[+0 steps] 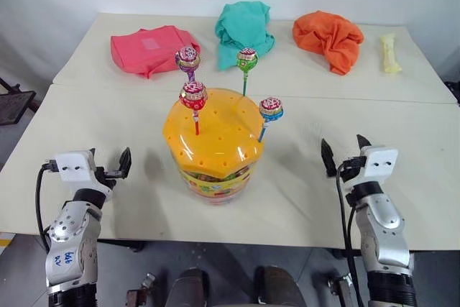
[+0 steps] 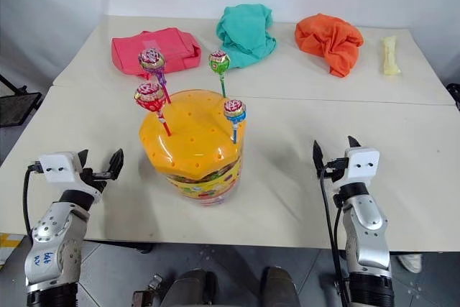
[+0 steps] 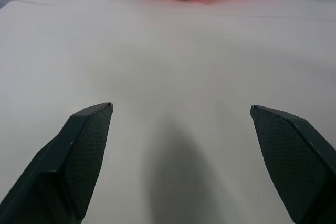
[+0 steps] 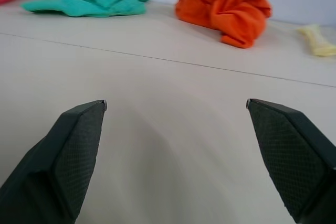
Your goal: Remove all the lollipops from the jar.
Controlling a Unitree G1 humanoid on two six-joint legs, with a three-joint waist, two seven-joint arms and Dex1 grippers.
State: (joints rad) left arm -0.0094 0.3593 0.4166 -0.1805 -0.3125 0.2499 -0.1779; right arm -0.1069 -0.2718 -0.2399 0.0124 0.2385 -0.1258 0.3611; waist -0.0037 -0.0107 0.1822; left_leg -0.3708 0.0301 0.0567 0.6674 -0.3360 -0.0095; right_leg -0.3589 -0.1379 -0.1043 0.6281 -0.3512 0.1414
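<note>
The jar [image 1: 213, 149], a clear tub with a domed orange-yellow lid, stands at the table's middle near the front. Several lollipops are stuck upright in the lid's holes: one on a red stick [image 1: 193, 96], one on a purple stick [image 1: 187, 57], one on a green stick [image 1: 246, 60] and one on a blue stick [image 1: 270, 109]. My left gripper [image 1: 108, 165] hovers open to the left of the jar, holding nothing. To the jar's right, my right gripper [image 1: 345, 149] is open too, with bare table between its fingers [image 4: 79, 150].
At the back of the table lie a pink cloth [image 1: 152, 48], a teal cloth [image 1: 244, 26], an orange cloth [image 1: 329, 37] and a pale yellow stick-shaped thing [image 1: 389, 52]. A seam between two tabletops [image 1: 359, 98] runs across behind the jar.
</note>
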